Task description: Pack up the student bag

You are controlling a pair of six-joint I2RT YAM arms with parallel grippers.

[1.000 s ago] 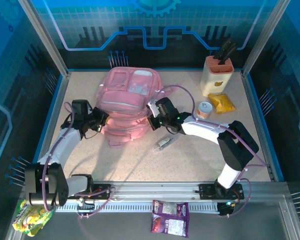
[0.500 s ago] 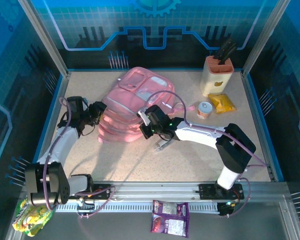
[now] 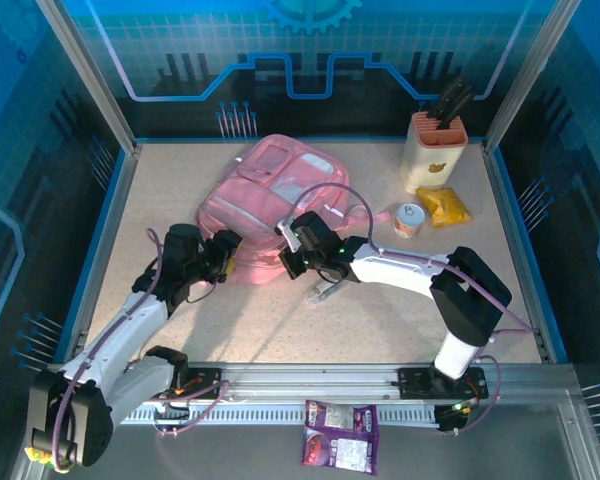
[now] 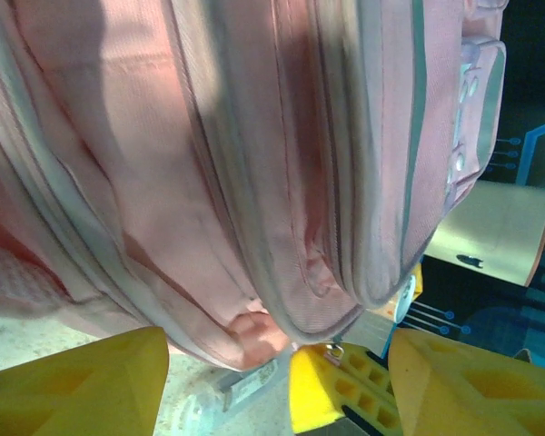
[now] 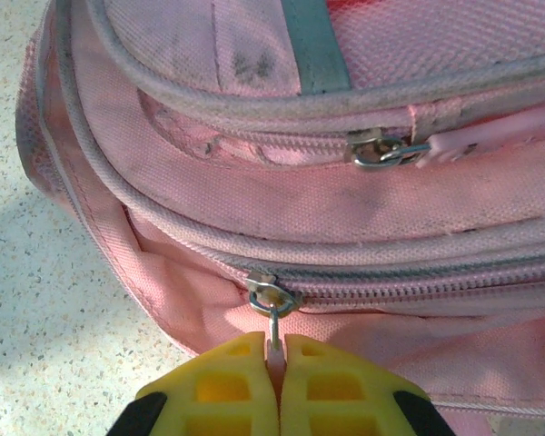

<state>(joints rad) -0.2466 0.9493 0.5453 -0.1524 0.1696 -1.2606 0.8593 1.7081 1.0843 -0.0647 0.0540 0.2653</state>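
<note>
Student bag: lying on the table, centre, toward the far edge.
Right gripper: clenched on the zip pull of the bag's lower zip.
Left gripper: fingers spread, holding nothing, just beside the bag.

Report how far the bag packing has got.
Done: nothing visibly packed; the student bag lies on the table with both zips in the right wrist view closed. In hand: the right gripper is shut on the lower zip pull, while the left gripper stands open at the bag's near-left corner, holding nothing. Left: open the zip and load items such as the small grey item beside the bag.
</note>
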